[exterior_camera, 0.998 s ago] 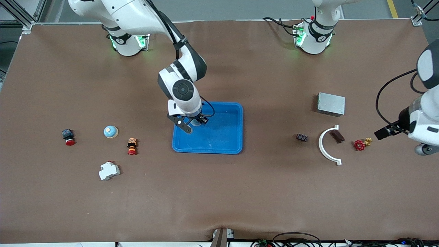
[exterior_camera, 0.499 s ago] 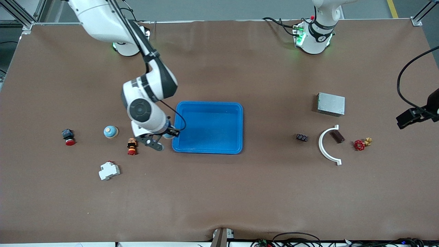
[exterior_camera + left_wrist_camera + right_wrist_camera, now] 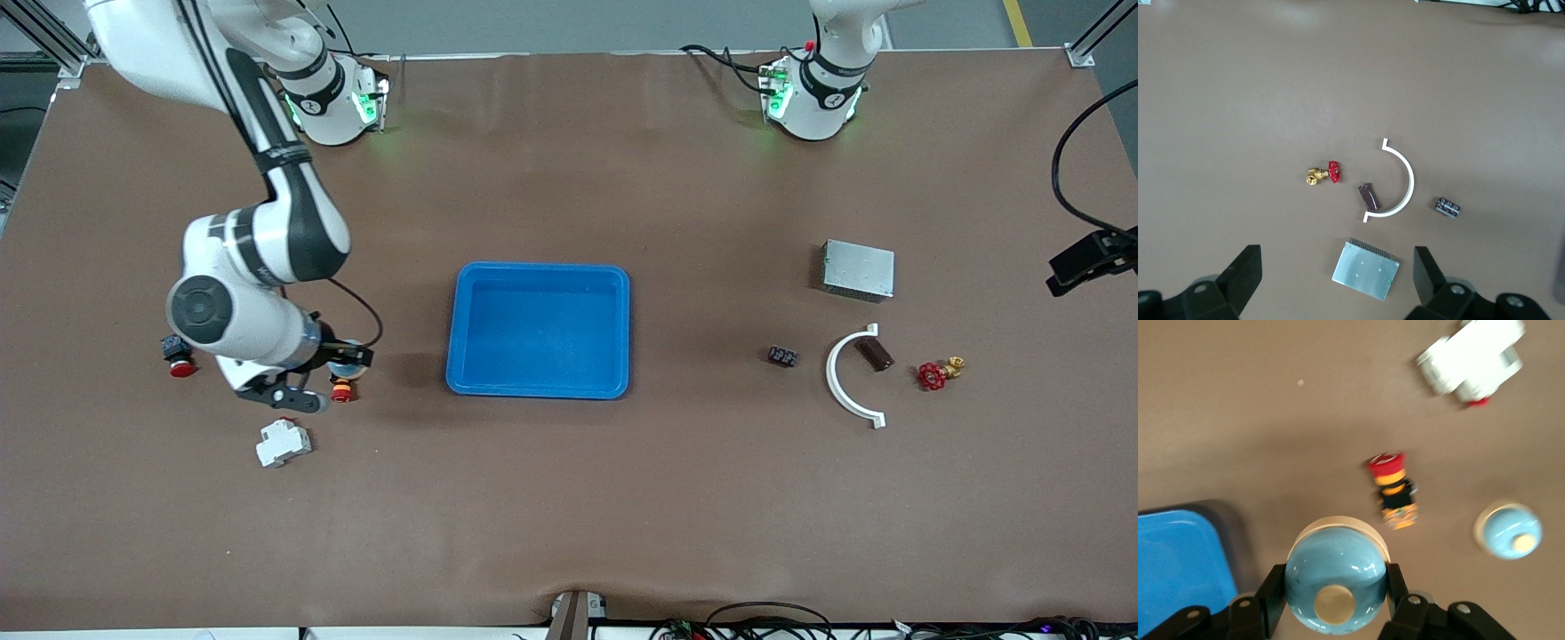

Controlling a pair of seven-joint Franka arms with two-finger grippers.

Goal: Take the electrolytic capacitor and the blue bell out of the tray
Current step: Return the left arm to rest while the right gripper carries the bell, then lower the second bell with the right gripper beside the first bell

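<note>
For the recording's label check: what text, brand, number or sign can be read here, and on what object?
None is readable.
capacitor: any print is too small to read.
metal box: bare top, no label shows.
white breaker: no marking can be made out.

The front camera sits high up and looks down at the whole brown table (image 3: pixel 569 498), facing the two robot bases along the top.

The left wrist camera looks straight down from high above. It shares the white curved plastic piece (image 3: pixel 1399 180) (image 3: pixel 845 378) and the grey metal box (image 3: pixel 1365 270) (image 3: pixel 858 269) with the front view.

The right wrist camera looks down from closer. It shares the red and orange push button (image 3: pixel 1395 490) (image 3: pixel 341 388) with the front view.
</note>
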